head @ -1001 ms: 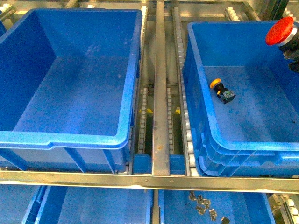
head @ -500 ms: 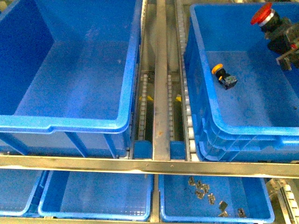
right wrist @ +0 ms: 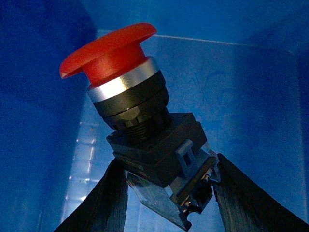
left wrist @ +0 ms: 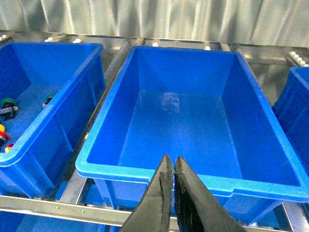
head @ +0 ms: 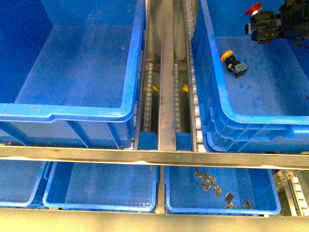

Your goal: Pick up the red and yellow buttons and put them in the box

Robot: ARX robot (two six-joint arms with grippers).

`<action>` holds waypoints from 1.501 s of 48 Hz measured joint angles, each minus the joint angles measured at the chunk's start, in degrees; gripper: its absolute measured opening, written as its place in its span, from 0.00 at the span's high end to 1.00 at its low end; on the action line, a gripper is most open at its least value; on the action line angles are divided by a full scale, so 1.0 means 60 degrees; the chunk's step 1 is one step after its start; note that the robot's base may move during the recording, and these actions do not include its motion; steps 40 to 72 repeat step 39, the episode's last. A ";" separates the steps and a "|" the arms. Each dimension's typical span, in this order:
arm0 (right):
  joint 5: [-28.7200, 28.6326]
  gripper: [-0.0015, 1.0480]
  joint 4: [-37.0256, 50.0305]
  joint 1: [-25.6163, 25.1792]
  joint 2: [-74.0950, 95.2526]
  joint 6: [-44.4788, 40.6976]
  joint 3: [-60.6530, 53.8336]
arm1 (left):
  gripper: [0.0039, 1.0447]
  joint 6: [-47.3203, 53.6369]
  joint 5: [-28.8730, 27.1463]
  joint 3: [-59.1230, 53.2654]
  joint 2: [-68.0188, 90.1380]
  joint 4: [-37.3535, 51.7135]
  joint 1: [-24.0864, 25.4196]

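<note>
My right gripper (right wrist: 166,193) pinches a red mushroom-head push button (right wrist: 133,121) by its terminal block: the two dark fingers (right wrist: 96,203) are spread only as wide as the black body, one pressed against each side of it. The red domed cap, a silver collar and the black threaded neck stand clear above the fingers, tilted to one side.

In the front view, the same red button (head: 258,18) hangs with my right gripper (head: 285,21) over the far end of the large deep blue plastic box (head: 212,111) on the right, the one with several nested rims layered along its side. The button is above the box floor, not touching it.

A small yellow-capped push button (head: 233,63) with a black body lies on its side on the box floor, near the left wall, apart from the held red button.

My left gripper (left wrist: 172,193) has its black fingers pressed together, tips nearly touching, with nothing between them. It hangs at the near rim of a second large, single-rimmed blue plastic crate (left wrist: 145,171).

In the left wrist view, a neighbouring blue bin (left wrist: 48,140) holds a few small buttons: a green-capped one (left wrist: 7,103) and others at its edge, too small to identify.
</note>
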 joint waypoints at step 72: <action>0.1020 0.07 0.0080 -0.0127 0.2222 0.0787 0.2087 | 0.98 0.0000 0.0000 0.0000 0.0000 0.0000 0.0000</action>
